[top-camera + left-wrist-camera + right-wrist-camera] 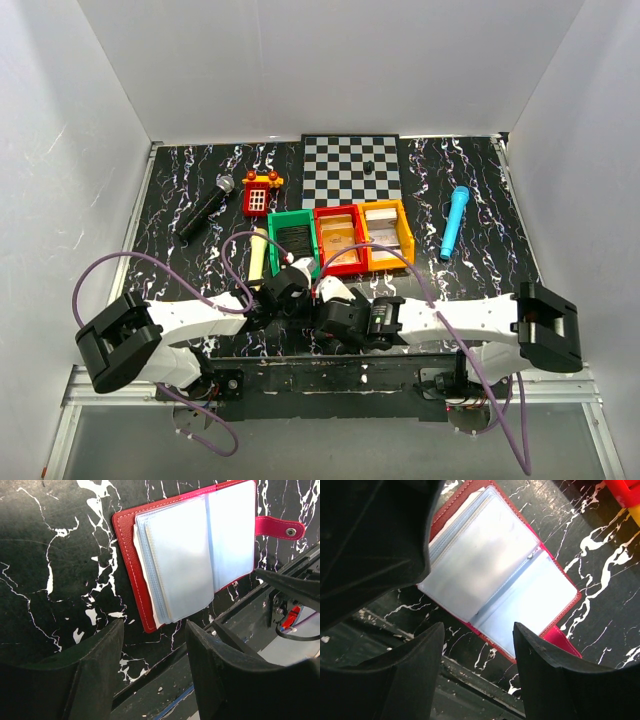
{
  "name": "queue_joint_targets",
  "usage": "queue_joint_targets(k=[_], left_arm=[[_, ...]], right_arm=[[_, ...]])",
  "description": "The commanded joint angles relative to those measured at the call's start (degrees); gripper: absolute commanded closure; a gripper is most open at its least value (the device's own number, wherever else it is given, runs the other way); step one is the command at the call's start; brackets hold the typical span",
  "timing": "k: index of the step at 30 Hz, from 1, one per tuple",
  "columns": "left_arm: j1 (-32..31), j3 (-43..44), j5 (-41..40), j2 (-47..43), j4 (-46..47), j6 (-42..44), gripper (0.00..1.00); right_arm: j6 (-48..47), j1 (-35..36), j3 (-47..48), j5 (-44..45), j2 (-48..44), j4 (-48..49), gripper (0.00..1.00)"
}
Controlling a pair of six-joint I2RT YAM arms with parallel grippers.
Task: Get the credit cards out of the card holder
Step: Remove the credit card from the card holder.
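Black marbled tabletop point(50, 570) is carrying the card holder point(195, 555), lying open near its front edge. Above it the left gripper point(155, 629) and right gripper point(479, 629) are hovering, jaws partly apart, gripping nothing. Its sleeves point(485, 565) are looking slick and floppy; pinching the stiffer red cover point(125, 565) is looking safer.

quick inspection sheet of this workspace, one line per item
surface: black marbled table, checkerboard mat at the back
job's things: card holder open flat, sleeves look empty; credit cards seemingly one in each of three bins
clutter: microphone, red toy, cream cylinder, blue tube
grippers: left gripper and right gripper open, empty, over the holder
cables: purple cables loop beside both arms
surroundings: white walls
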Motion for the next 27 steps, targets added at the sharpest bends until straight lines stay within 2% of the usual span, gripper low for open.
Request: queue_joint_targets(k=[1,7,17,22,25,27], left_arm=[[0.64,-1.8,-1.06,-1.92,-0.75,-0.67,0.49],[0.81,-3.65,-1.06,-2.71,-0.58,-1.63,0.5],[1.17,-4.71,-0.36,-1.66,0.56,-1.9,0.5],[1.25,-5.49,-0.53,-3.14,0.56,-1.9,0.5],[1.25,-5.85,-0.62,-4.46,1.44,-1.64,0.5],[1.25,-6.11,-0.45,-5.52,2.32,-1.46,0.49]], right_arm=[[0.17,0.74,3.19,5.09,2.67,-2.1,0.35],[0.08,1.0,4.59,6.67,6.01,-3.07,0.37],[0.51,2.94,3.19,6.67,3.64,-2.09,0.35],[8.24,1.8,1.26,9.04,-6.0,-6.31,0.34],[13.07,-1.53,-0.32,10.01,-13.3,-10.17,0.34],[15.97,-4.7,-1.2,9.84,-14.99,-13.69,0.34]])
